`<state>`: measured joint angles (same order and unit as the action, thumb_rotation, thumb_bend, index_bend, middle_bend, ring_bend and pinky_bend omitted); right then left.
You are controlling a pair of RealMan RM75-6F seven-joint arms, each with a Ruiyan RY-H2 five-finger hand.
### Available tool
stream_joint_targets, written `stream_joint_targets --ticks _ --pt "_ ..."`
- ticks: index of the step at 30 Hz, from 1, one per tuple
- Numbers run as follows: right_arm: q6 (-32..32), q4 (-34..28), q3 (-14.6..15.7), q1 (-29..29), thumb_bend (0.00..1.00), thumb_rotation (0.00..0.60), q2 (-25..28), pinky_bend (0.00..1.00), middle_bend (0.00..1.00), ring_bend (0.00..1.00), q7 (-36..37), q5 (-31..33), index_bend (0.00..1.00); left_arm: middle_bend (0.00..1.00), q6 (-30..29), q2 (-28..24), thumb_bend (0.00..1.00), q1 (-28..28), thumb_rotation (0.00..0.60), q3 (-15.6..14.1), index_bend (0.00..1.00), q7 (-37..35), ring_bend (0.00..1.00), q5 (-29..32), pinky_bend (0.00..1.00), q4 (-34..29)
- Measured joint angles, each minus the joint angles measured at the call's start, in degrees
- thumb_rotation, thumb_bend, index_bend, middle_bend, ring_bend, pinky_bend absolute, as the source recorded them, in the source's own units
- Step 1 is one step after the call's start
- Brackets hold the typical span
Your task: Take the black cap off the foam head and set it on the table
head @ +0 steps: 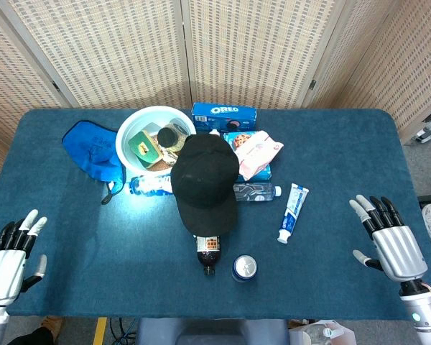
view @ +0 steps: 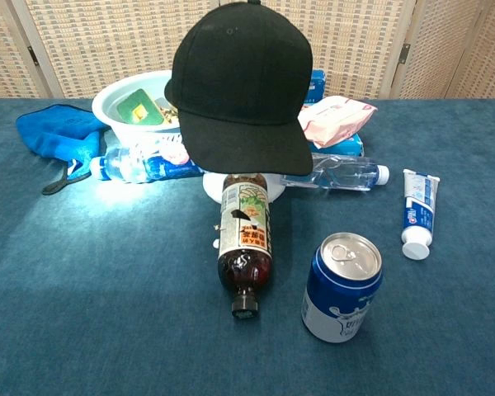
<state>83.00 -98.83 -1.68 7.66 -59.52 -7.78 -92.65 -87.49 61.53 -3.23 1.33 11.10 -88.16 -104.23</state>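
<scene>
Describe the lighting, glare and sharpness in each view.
Head view: a bright washed-out patch hits the table beside the white bowl; the black cap shows little surface detail; all sharp. Chest view: the same glare lies near the blue-labelled water bottle; the can and brown bottle are crisp.

Bare table (head: 93, 244) at both sides; bottle (view: 245, 247), can (view: 341, 286) before cap (view: 241, 87).

The black cap (view: 239, 87) is matt cloth with stitched seams, and the table (head: 330, 144) wears a soft, napped blue cloth. The can (view: 341, 286) is glossy metal; the dark bottle (view: 246, 247) and clear water bottle (view: 338, 175) — shiny plastic — catch light, as does the smooth white bowl (head: 140, 122).
</scene>
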Motion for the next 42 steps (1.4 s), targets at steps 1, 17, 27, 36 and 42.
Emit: stream_joint_targets --ticks 1,17,27,36,42 --pt "0.04 0.00 0.01 -0.02 0.00 0.600 -0.01 0.00 0.00 0.00 -0.01 -0.02 0.00 0.00 0.02 0.01 0.49 0.00 0.600 0.02 0.08 -0.03 0.00 0.04 0.00 0.03" --pt "-2.00 -0.34 -0.46 2.01 0.00 0.600 0.13 0.00 0.00 0.00 -0.51 -0.81 0.00 0.00 -0.36 0.05 0.49 0.27 0.600 -0.26 0.08 0.02 0.00 -0.49 0.00 0.06" --pt "-7.11 0.02 -2.02 7.35 0.12 0.600 -2.04 0.00 0.05 0.00 -0.75 -2.02 0.20 0.00 -0.71 -0.02 0.49 0.47 0.600 -0.37 0.08 0.52 0.00 -0.83 0.00 -0.37" --pt "-10.23 1.76 -3.73 12.19 0.00 0.600 -6.47 0.00 0.10 0.00 -0.99 -2.93 0.30 0.00 -0.37 -0.08 0.49 0.37 0.600 -0.20 0.08 0.69 0.00 -0.34 0.00 -0.45" --pt "-10.16 3.82 -4.68 14.36 0.00 0.600 -10.52 0.00 0.12 0.00 -1.20 -4.17 0.33 0.00 0.11 0.04 0.49 0.09 0.600 -0.12 0.08 1.00 0.00 -0.16 0.00 -0.59"
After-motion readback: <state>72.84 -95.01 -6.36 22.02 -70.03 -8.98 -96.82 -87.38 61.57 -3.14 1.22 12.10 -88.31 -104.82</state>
